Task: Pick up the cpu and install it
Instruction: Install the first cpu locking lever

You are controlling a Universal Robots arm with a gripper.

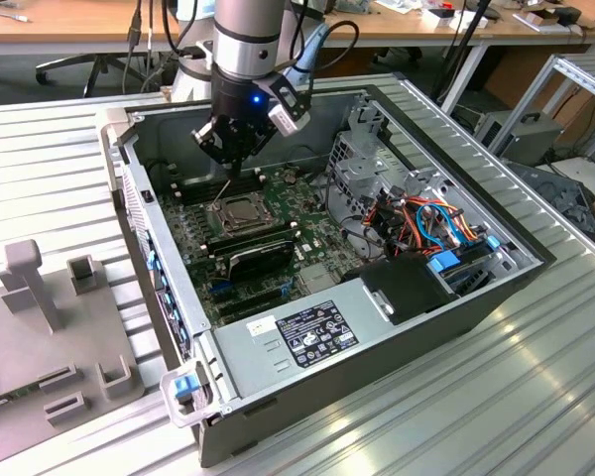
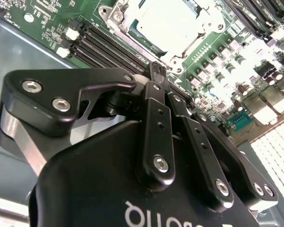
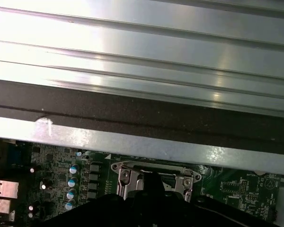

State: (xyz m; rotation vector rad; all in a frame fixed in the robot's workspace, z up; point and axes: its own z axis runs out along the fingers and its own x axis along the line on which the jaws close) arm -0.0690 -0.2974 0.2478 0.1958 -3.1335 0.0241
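Observation:
The cpu [image 1: 241, 212], a small silver-grey square, lies flat in the socket on the green motherboard [image 1: 312, 248] inside the open computer case. In the second wrist view the cpu [image 2: 173, 21] looks pale, ringed by the shiny metal frame [image 2: 118, 16]. My gripper [image 1: 234, 171] hangs just above and behind the socket, with its black fingers pressed together. My gripper [image 2: 157, 71] ends a short way from the frame's edge. A thin metal lever [image 1: 221, 190] slants up from the socket toward the fingertips. The first wrist view has the socket frame [image 3: 125, 175] partly behind the gripper's dark body.
Long black memory slots [image 1: 258, 250] lie just in front of the socket. A grey power supply [image 1: 297, 332] fills the case's near end. A drive cage [image 1: 362, 149] and a cable bundle [image 1: 426, 223] crowd the exterior view's right. Grey fixture blocks [image 1: 40, 317] stand outside the case.

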